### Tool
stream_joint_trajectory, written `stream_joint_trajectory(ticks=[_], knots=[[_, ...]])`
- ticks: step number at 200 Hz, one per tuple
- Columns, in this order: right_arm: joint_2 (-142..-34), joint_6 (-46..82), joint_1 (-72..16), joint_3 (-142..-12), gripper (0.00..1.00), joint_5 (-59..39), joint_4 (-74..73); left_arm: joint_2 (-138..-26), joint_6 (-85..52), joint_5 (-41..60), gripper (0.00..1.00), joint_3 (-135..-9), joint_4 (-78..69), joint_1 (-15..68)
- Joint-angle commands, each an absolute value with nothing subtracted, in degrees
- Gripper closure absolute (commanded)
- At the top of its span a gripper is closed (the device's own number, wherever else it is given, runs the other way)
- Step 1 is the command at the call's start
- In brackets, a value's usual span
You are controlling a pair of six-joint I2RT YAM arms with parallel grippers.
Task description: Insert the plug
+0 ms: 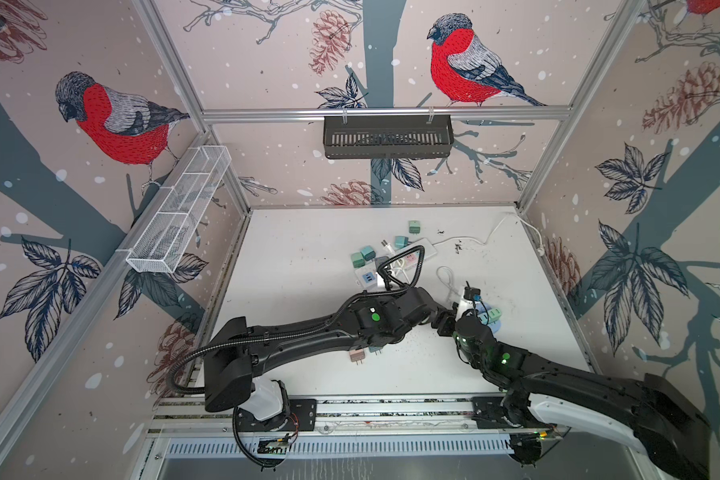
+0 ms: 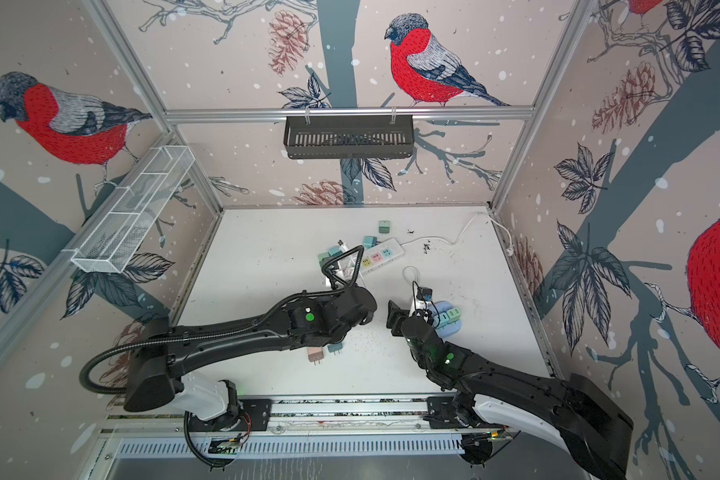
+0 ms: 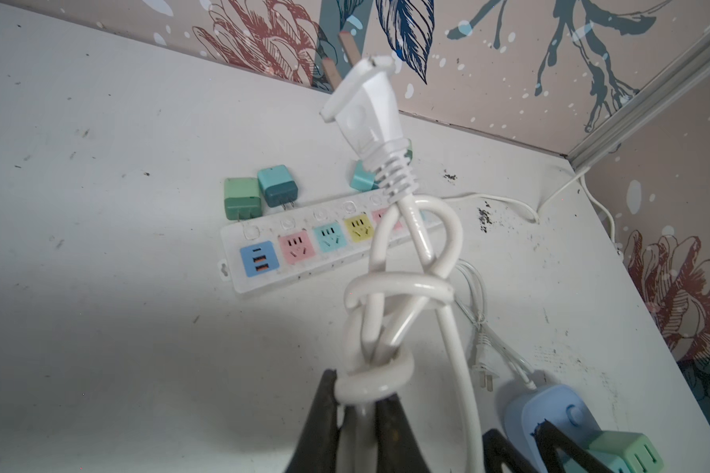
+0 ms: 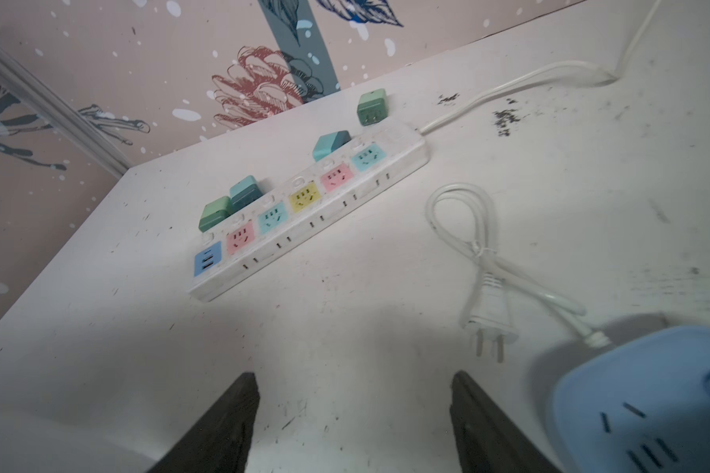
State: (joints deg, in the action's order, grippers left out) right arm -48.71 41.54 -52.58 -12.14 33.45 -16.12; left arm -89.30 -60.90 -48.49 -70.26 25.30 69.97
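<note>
White plug is up in the air, sticking out past the left hand, which is clenched on its knotted cord. Right hand is spread wide w/ nothing in it, over the surface. Power strip lies further out, blue socket block sits well apart from it, nearer the front on the right, fwiw.

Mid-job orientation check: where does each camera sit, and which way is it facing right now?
Both top views: high above the front rail, looking down toward the back wall; left arm and right arm show.
Left wrist: on the left arm, facing the power strip; the left hand shows, shut on a knotted white cord.
Right wrist: on the right arm, facing the same strip; the open right hand shows.
Shared: both wrist views hold the power strip and the blue socket base.
</note>
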Motion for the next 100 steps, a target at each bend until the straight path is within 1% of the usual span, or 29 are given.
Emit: stream_joint_trajectory(ticks=[1, 44, 100], knots=[[-43.25, 41.94, -50.8, -9.96, 0.25, 35.07, -10.76, -92.28, -64.81, -50.83, 1.0, -72.82, 25.26, 71.67], [-35.07, 41.07, -48.18, -7.02, 0.24, 33.58, -8.78, -98.14, -70.49, -52.01, 1.0, -77.08, 28.91, 75.92], [-34.64, 41.46, -47.55, -6.97, 0.24, 33.17, -7.44, -106.7, -70.79, -53.2, 1.0, -82.1, 32.33, 76.56]])
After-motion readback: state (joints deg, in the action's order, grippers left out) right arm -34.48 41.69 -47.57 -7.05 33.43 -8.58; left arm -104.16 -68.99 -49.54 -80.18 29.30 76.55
